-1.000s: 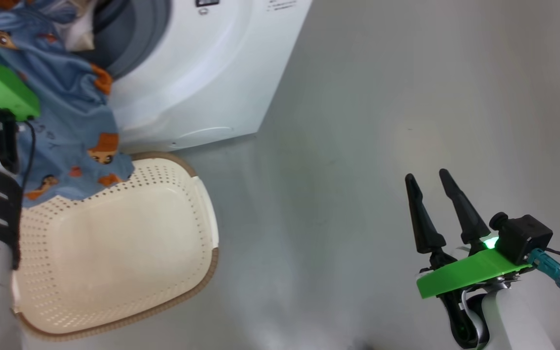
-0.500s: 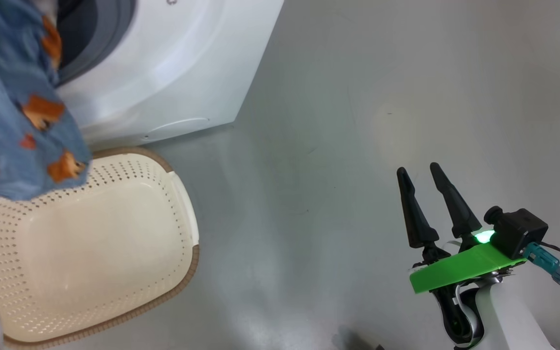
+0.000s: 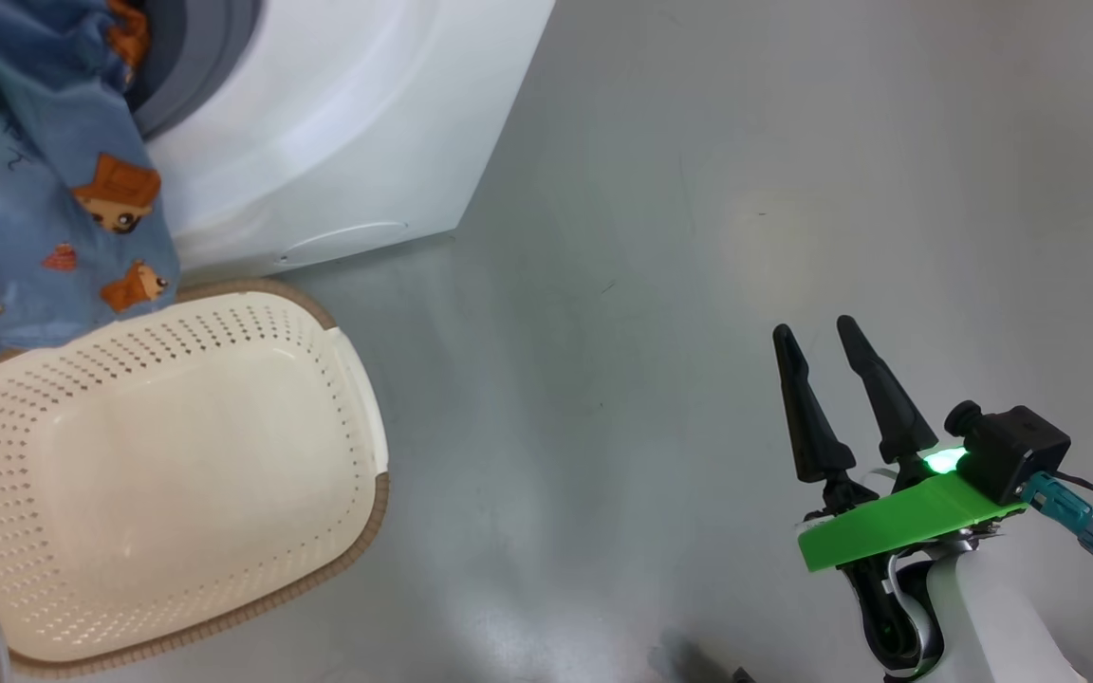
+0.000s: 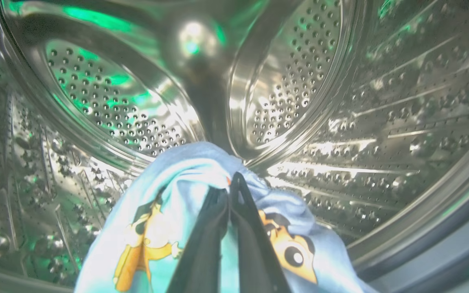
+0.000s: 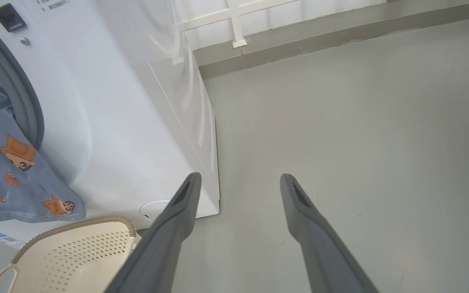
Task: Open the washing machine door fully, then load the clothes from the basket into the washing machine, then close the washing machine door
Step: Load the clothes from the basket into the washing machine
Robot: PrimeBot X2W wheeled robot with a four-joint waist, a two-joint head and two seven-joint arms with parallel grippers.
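The left gripper is inside the washer's steel drum, its two dark fingers pinched tight on a fold of the blue clothes. The cloth bunches round the fingertips, with orange cartoon prints on either side of them. From the head view, the rest of the garment trails out of the washer's mouth, over the grey gasket and down the left of the white front panel. Its lower hem hangs just above the basket; I cannot tell whether cloth and rim touch.

The basket sits on the floor right at the foot of the washer, under the opening, its brown rim close against the front panel.

To the right of the washer, well apart from it, the right gripper hovers over bare grey floor. Its fingers are spread wide with nothing between them, tips pointing towards the washer's near corner.
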